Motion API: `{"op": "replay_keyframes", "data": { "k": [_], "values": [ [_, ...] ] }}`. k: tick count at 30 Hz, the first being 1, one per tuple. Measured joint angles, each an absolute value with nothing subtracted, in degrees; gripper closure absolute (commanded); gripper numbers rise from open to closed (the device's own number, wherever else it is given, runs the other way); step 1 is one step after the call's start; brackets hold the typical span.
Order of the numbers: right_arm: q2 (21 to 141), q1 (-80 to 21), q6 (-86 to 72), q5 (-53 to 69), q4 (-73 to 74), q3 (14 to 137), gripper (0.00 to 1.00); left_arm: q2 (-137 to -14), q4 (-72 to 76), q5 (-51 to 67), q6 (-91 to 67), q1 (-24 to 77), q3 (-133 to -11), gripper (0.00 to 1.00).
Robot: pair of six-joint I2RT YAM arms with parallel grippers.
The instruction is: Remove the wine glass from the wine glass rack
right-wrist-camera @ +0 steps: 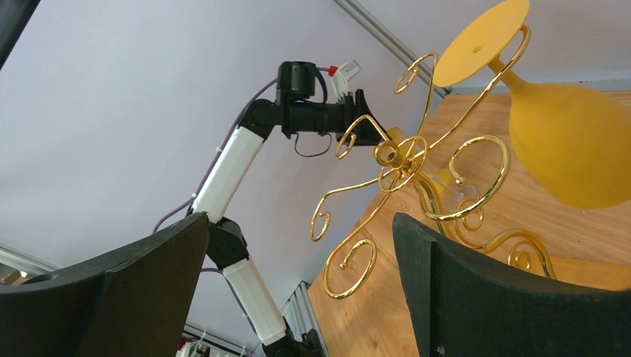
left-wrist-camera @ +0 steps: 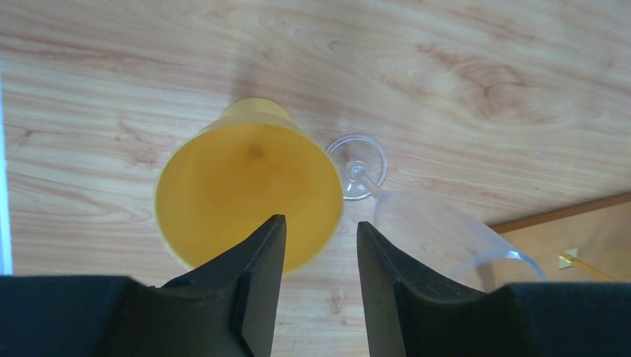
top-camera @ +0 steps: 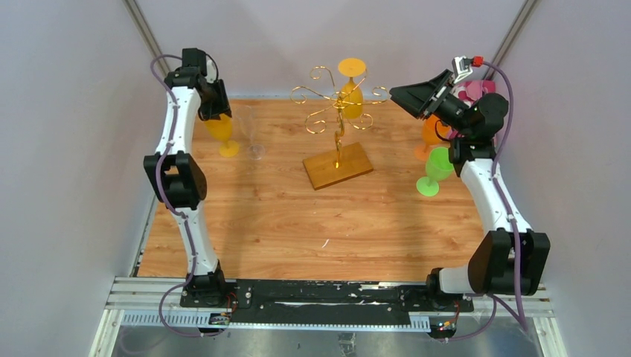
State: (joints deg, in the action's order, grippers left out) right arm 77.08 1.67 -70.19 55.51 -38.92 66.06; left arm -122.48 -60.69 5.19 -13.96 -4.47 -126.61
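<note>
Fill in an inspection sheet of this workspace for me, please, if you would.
Surface: light wood-grain tabletop, no spills seen.
Job's things: gold wire rack on amber wooden base; opaque yellow wine glass hangs inverted on it.
Clutter: standing yellow glass and clear glass at left; orange glass and green glass at right.
Grippers: left gripper, jaws apart, empty, above the standing yellow glass; right gripper, jaws wide, empty, facing the rack.
Cables: purple cables along both arms.
Surroundings: plain pale walls.
</note>
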Motion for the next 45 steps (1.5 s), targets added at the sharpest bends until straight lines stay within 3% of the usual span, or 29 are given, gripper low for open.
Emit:
{"op": "replay_keyframes", "data": {
  "k": [13, 16, 18, 21, 24, 30, 45],
  "values": [
    [82.2, 2.3, -71.0, 55.5, -40.4, 68.0, 0.07, -109.2, -60.6, 7.0, -14.0, -4.3, -130.6, 0.55],
    [86.7, 2.4, -71.1, 55.2, -39.7, 73.0, 0.16, -104.9, -59.7, 7.6, -13.9, -3.9, -131.1, 0.55],
    [89.8, 2.4, -71.1, 55.0, -39.1, 76.9, 0.27, -100.1, -57.3, 8.2, -13.9, -2.8, -128.9, 0.55],
    [95.4, 2.4, -71.0, 54.8, -38.3, 84.2, 0.44, -88.9, -49.4, 10.0, -14.4, 0.5, -118.2, 0.55],
    [100.9, 2.4, -70.7, 55.0, -36.6, 91.1, 0.54, -77.9, -41.1, 12.6, -16.1, 3.9, -106.1, 0.54],
    [110.8, 2.4, -69.7, 55.1, -30.5, 102.6, 0.55, -65.3, -27.7, 17.0, -20.4, 6.2, -91.4, 0.54],
    [124.0, -3.4, -64.4, 55.8, -15.4, 120.7, 0.62, -60.4, -25.0, 17.1, -21.5, 7.6, -85.7, 0.54]
  ]
}}
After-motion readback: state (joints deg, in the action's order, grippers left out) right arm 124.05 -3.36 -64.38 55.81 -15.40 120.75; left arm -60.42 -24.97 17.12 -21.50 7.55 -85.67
